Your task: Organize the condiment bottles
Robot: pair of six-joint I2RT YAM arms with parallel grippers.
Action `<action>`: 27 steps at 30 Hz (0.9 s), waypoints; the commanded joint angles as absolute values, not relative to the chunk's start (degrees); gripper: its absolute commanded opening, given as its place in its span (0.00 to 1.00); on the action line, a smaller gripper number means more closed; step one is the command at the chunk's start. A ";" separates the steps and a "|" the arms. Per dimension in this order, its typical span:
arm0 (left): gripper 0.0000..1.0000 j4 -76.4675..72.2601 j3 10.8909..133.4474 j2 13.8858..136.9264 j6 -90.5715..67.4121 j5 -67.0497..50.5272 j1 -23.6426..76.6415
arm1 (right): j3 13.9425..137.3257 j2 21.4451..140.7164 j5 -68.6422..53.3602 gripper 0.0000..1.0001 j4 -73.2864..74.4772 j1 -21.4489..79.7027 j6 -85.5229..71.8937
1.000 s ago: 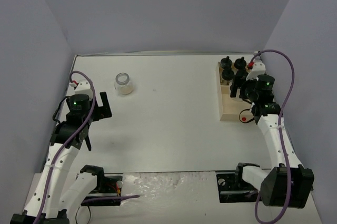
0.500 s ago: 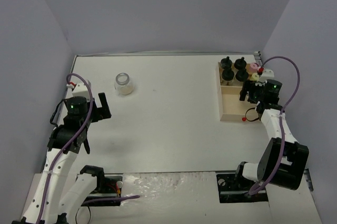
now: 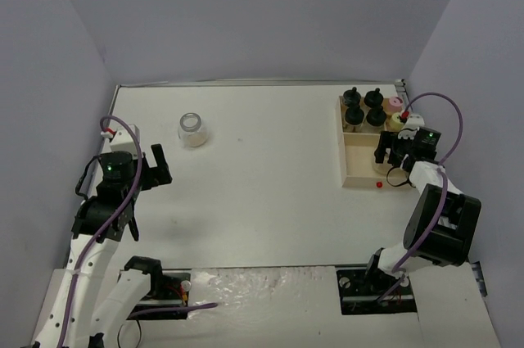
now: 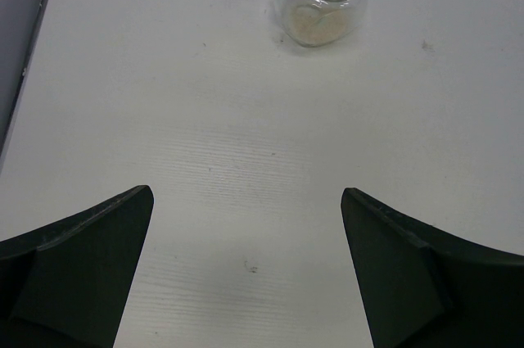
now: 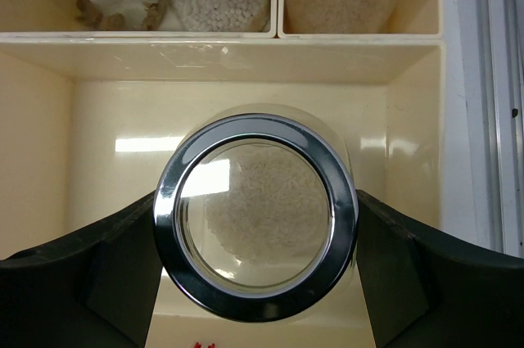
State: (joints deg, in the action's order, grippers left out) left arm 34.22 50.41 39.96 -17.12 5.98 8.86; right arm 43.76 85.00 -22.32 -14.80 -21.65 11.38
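The right pincer pinches a silver-rimmed jar in the large compartment of the tray. Far left of the tray, the left pincer gapes wide near a second jar.

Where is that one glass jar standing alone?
From above, the silver-rimmed jar stands at the far left of the table, ahead of the left tool, well away from the wooden tray at right.

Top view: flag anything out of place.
One silver-rimmed jar stands alone at the table's left, far from the tray where the capped bottles sit and the right gripper grips the other wide jar. No spill.
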 commanded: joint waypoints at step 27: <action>0.97 31.91 52.03 39.99 -16.71 6.12 8.70 | 52.82 83.14 -27.02 0.93 -14.64 -24.43 13.50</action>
